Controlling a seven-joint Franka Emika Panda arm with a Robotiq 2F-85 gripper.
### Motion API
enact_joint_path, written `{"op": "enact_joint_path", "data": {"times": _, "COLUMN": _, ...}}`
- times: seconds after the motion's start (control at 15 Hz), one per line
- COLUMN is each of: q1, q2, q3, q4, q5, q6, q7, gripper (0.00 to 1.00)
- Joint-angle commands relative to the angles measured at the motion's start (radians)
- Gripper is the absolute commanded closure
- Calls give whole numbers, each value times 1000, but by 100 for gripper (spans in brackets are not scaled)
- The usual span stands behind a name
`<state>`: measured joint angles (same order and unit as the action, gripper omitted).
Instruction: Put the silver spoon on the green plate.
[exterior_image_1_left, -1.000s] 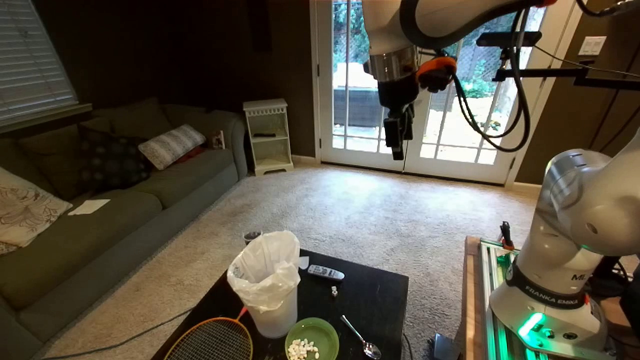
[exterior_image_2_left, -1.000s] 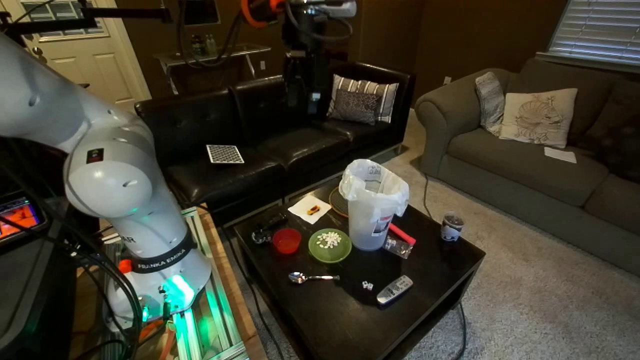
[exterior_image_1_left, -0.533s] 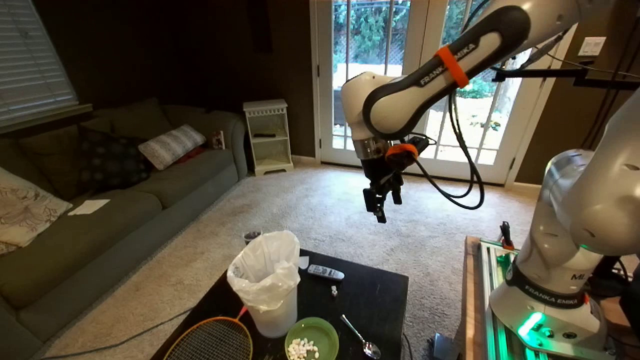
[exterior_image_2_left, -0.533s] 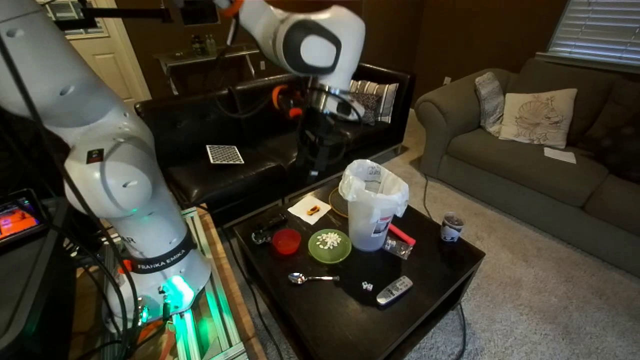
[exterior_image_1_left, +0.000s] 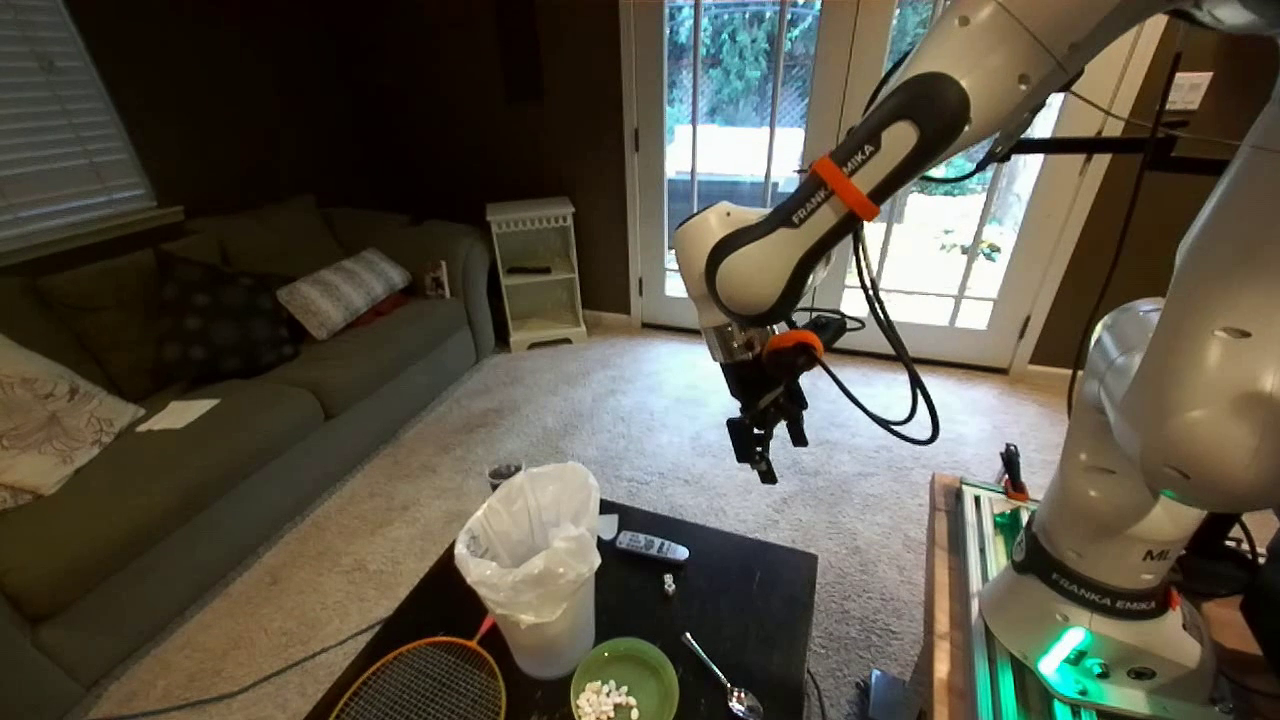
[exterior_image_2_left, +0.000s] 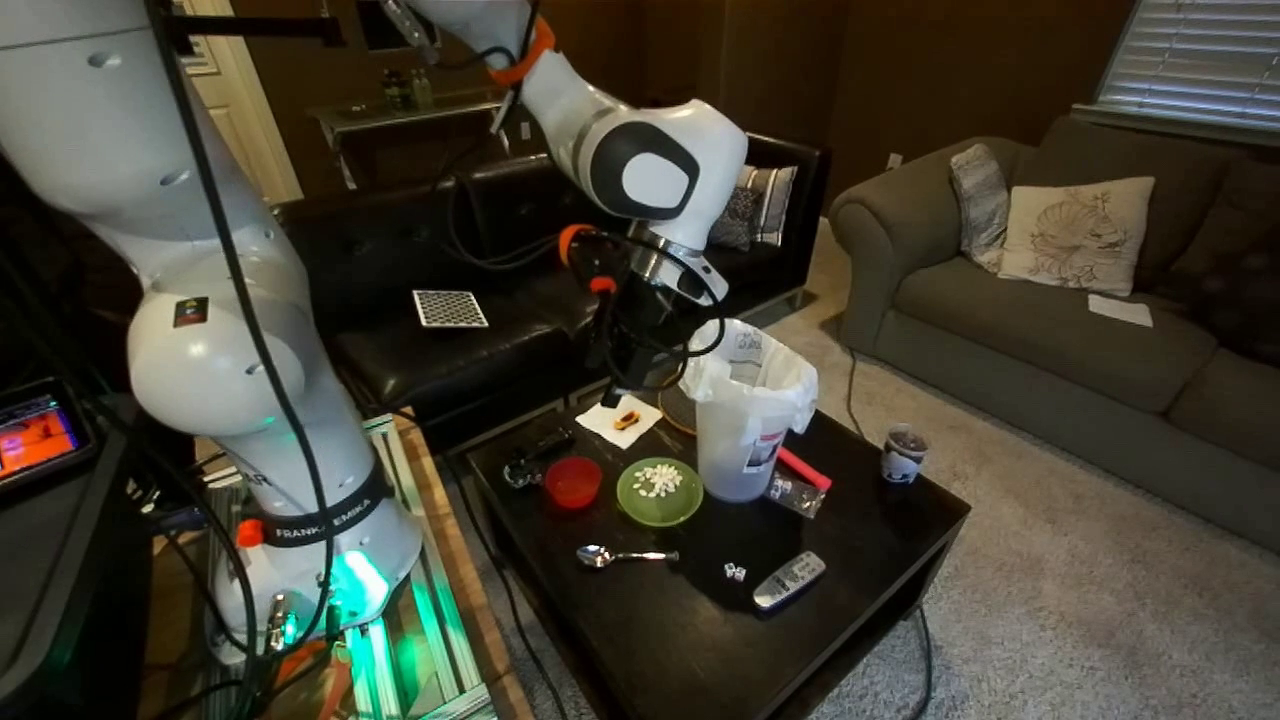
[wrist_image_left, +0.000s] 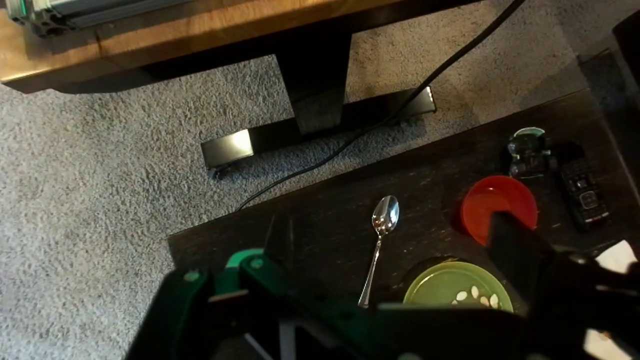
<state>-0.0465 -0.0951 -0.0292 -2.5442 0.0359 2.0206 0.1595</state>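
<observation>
The silver spoon lies flat on the dark table in both exterior views (exterior_image_1_left: 743, 700) (exterior_image_2_left: 628, 556), and it shows whole in the wrist view (wrist_image_left: 385, 215). The green plate (exterior_image_1_left: 655, 672) is beside it, with white pieces in it; it also shows in an exterior view (exterior_image_2_left: 660, 516) and partly in the wrist view (wrist_image_left: 432, 286), cut off by the gripper body. My gripper (exterior_image_1_left: 782, 456) is open and empty, high above the table. In the wrist view the fingers (wrist_image_left: 391, 225) are wide apart, with the spoon seen between them and one fingertip overlapping the red bowl.
A tall lined white bin (exterior_image_2_left: 738, 455) stands beside the plate. A red bowl (exterior_image_2_left: 573, 484) is on its other side. A remote (exterior_image_2_left: 790, 581), small dice (exterior_image_2_left: 735, 571), a racket (exterior_image_1_left: 420, 685) and a cup (exterior_image_2_left: 903, 456) are also on the table (exterior_image_2_left: 690, 640).
The arm has swung into view and my gripper has come down a long way toward the table, more slowly in the last half second. The spoon and plate have not moved.
</observation>
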Motion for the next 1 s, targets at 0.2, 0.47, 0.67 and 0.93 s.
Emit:
{"op": "enact_joint_path", "data": {"times": 0.2, "q1": -3, "q2": 53, "q3": -9, "q4": -66, "q5": 24, "q6": 397, "q7": -24, "gripper": 0}}
{"op": "enact_joint_path", "data": {"times": 0.47, "q1": 5, "q2": 290, "q3": 2, "q4": -82, "q5": 318, "q6": 683, "q7": -143, "gripper": 0}}
{"op": "enact_joint_path", "data": {"times": 0.67, "q1": -68, "q2": 492, "q3": 105, "q4": -20, "q5": 539, "q6": 796, "q7": -301, "gripper": 0}}
{"op": "enact_joint_path", "data": {"times": 0.93, "q1": -145, "q2": 745, "q3": 171, "q4": 99, "q5": 572, "q6": 791, "q7": -414, "gripper": 0}}
